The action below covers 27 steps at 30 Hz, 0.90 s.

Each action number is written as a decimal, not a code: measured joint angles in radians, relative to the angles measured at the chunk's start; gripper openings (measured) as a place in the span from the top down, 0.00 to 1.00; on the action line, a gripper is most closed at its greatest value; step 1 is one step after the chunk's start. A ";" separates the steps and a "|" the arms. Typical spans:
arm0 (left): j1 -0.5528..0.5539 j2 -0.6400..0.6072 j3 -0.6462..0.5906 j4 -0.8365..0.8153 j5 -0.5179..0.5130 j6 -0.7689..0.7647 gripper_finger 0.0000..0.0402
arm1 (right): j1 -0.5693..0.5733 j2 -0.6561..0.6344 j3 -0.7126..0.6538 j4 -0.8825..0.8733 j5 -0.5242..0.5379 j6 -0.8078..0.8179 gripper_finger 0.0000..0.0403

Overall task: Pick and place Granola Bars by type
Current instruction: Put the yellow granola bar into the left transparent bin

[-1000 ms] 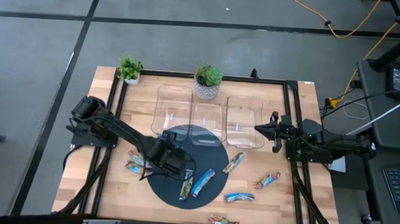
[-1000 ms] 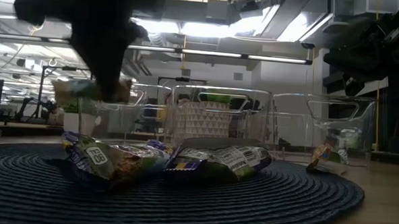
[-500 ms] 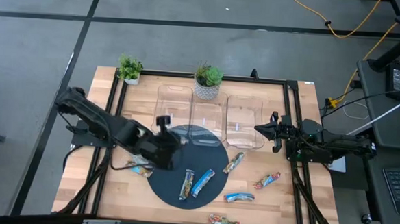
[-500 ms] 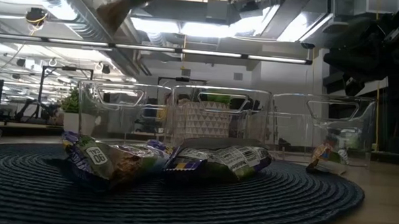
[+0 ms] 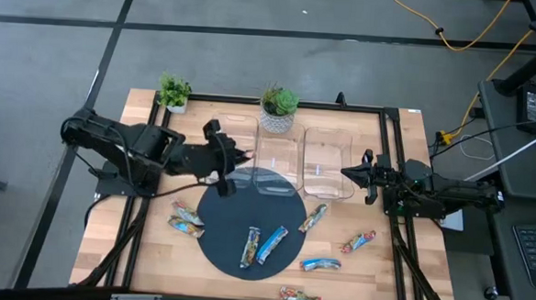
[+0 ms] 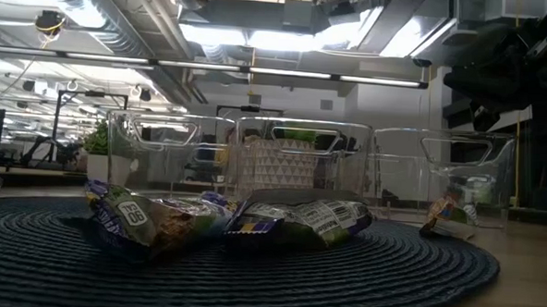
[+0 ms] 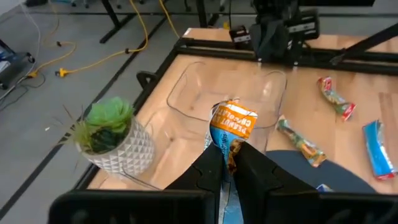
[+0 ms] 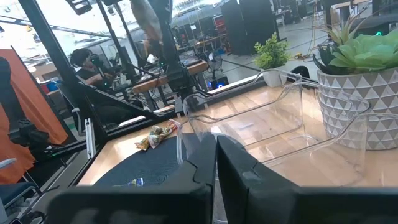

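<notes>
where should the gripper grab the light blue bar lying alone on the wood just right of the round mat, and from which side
Judging by the high view, the light blue bar lies flat, long axis running roughly left-right, with bare wood around it. Best come straight down from above and pinch across its narrow width near the middle, fingers on the long edges. The right gripper, parked by the clear bins, is nearer.

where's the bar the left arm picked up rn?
The bar is clamped in the left gripper, lifted off the table at the near edge of the leftmost clear bin, just past the round mat; the orange wrapper end sticks out past the fingertips.
</notes>
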 joint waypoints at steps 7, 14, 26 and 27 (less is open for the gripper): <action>0.136 0.002 0.000 -0.012 0.044 -0.004 0.94 | 0.000 0.000 0.000 0.000 0.000 0.000 0.95; 0.295 0.048 0.000 -0.100 0.077 -0.007 0.94 | 0.000 0.000 0.000 0.000 0.000 0.000 0.95; 0.416 0.202 -0.001 -0.157 0.228 0.044 0.94 | 0.000 0.000 0.000 0.000 0.000 0.000 0.95; 0.424 0.215 -0.001 -0.160 0.234 0.046 0.94 | 0.000 0.000 0.000 0.000 0.000 0.000 0.95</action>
